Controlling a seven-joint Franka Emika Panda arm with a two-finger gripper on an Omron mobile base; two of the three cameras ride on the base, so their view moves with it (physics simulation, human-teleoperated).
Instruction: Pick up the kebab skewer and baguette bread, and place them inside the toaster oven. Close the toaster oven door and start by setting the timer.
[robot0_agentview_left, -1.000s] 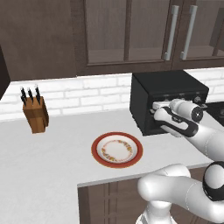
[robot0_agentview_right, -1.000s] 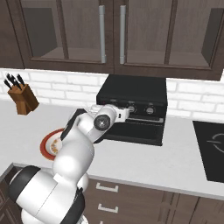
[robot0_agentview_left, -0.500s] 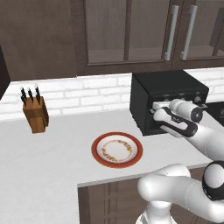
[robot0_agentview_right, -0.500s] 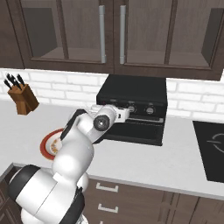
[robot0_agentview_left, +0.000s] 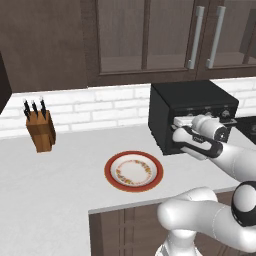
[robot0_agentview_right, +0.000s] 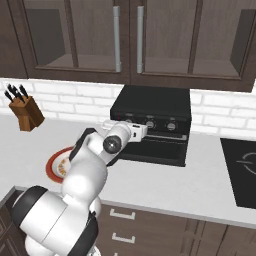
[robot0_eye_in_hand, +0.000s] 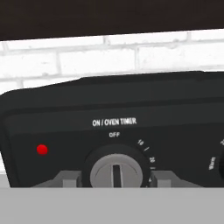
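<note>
White brick backsplash and dark glass-front cabinets frame the grey desk (robot0_agentview_left: 60, 175), where we see a knife block (robot0_agentview_left: 40, 131) far left and a red-rimmed plate (robot0_agentview_left: 133, 172) lying bare in the middle, with neither kebab skewer nor baguette bread on it; we judge both already sit inside the toaster oven (robot0_agentview_right: 152, 125), though its dark interior hides them from us. Its door (robot0_agentview_right: 157, 150) stands shut against the front. Comparing with the frames from a second earlier, we find the arm has shifted a little: our tool (robot0_eye_in_hand: 113, 177) is drawing back from the control panel. From the hand view we see its two fingertips (robot0_eye_in_hand: 65, 178) straddling the timer knob (robot0_eye_in_hand: 114, 170), one on each side with a clear gap to it, so the tool looks open around that knob. The knob's slot points straight up at OFF, and a red light (robot0_eye_in_hand: 42, 149) glows to its left. We judge the turn has not begun yet, so setting the timer is the one step remaining.
</note>
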